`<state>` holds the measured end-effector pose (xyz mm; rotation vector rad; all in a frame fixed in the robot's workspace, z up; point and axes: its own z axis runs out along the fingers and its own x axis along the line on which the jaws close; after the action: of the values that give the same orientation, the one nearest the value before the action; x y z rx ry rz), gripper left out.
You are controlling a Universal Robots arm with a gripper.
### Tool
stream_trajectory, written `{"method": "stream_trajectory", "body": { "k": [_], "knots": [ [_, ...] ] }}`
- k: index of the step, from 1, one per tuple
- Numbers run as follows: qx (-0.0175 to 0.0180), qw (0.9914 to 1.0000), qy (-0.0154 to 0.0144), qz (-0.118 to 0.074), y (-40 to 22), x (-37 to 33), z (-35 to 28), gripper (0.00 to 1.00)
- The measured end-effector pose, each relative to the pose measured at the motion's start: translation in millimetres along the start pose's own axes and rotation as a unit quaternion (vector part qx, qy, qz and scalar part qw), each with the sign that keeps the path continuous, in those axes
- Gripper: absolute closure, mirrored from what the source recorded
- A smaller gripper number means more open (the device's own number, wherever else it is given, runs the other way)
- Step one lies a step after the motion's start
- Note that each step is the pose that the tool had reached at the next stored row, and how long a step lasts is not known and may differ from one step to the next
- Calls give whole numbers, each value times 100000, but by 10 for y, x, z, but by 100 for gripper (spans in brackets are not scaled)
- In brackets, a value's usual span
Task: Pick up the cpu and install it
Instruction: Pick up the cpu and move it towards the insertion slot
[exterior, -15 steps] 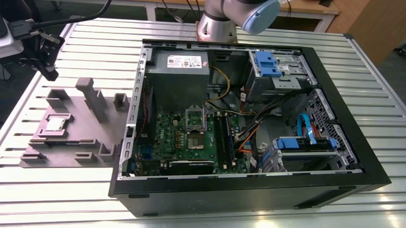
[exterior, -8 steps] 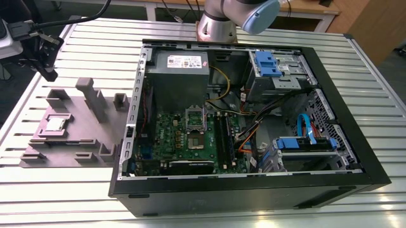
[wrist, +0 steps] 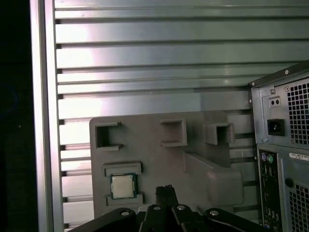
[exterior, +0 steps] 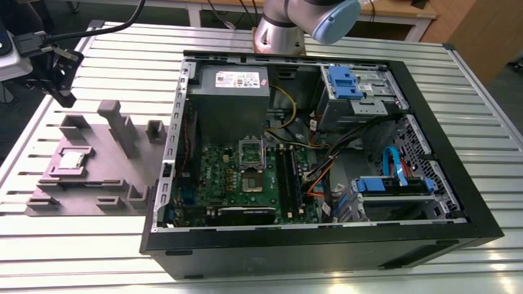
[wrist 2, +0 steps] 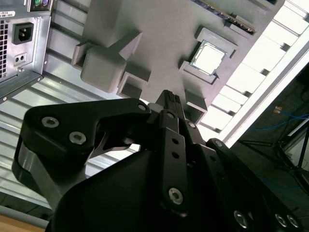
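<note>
Jaws of black gripper (wrist: 165, 189) together and empty, hanging over grey plastic fixture plate (wrist: 193, 140), with small flat square silvery-grey cpu (wrist: 123, 186) lying in its recess, lower and slightly aside from tips, outside black computer case (exterior: 310, 251)

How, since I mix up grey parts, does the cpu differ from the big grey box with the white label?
The cpu is a small flat square; the grey box is far larger. The cpu lies on a grey holder outside the computer case; the grey box sits inside it. The grey box bears a white label; the cpu shows none. Both look grey and metallic.
</note>
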<state>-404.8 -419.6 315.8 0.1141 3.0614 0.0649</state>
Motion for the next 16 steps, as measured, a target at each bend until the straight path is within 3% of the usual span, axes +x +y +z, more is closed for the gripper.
{"method": "stream_trajectory", "body": {
  "k": [10, 16],
  "knots": [
    [-7, 100000, -17, -1, -1, 4, 14, 90],
    [1, 100000, 9, 3, -5, 49, 44, 90]
  ]
}}
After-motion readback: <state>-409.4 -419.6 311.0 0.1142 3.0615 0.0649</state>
